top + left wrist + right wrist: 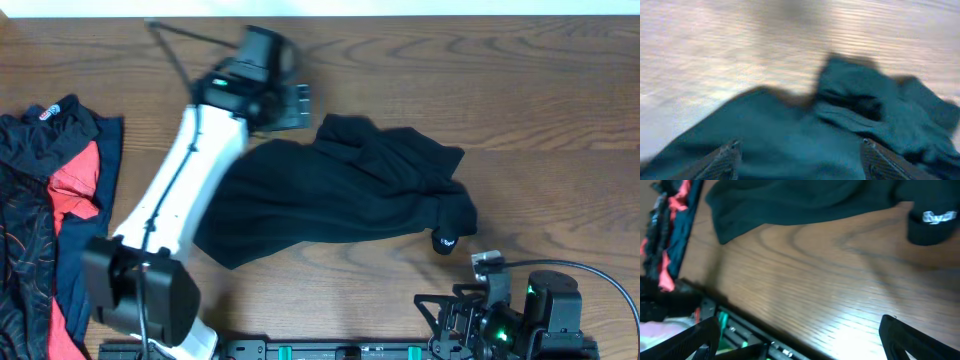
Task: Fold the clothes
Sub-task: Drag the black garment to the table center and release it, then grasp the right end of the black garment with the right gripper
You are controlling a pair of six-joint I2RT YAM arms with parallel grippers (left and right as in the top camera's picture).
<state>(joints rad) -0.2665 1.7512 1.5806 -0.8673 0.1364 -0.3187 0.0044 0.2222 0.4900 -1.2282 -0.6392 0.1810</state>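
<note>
Your black shirt (330, 195) lies crumpled mid-table (520, 90), and a cuff (445, 241) with white print sticks out at its right end. Your left gripper (300, 105) is at the shirt's upper-left edge, fingers apart, holding nothing. Your right gripper (800, 335) is near the front edge, spread wide and empty. The other clothes (50, 200) are piled far left.
</note>
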